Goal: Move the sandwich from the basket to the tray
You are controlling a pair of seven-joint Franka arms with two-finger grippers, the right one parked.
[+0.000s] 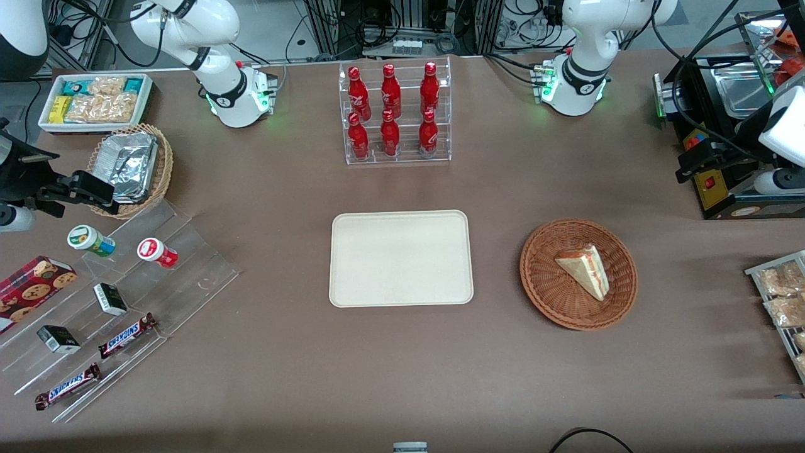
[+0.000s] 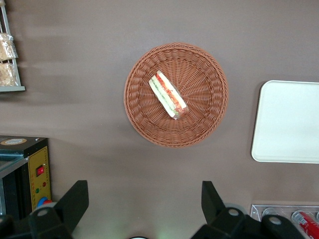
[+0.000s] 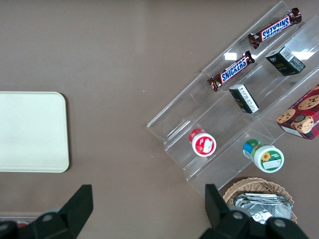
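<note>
The sandwich [image 1: 586,269], a pale bread wedge with red and green filling along its cut edge, lies in the reddish-brown wicker basket [image 1: 536,277]. The cream tray [image 1: 400,258] lies bare beside the basket, toward the parked arm's end. My left gripper [image 1: 692,165] hangs above the table, farther from the front camera than the basket and toward the working arm's end. In the left wrist view the gripper [image 2: 143,191] is open with nothing between its fingers. That view looks down on the sandwich [image 2: 168,94], the basket [image 2: 202,99] and an end of the tray [image 2: 289,122].
A clear rack of red bottles [image 1: 396,113] stands farther from the front camera than the tray. A black machine [image 1: 723,126] and a wire rack of snack packs [image 1: 780,296] sit at the working arm's end. A tan basket of foil packs [image 1: 129,167] and an acrylic snack stand [image 1: 126,314] are at the parked arm's end.
</note>
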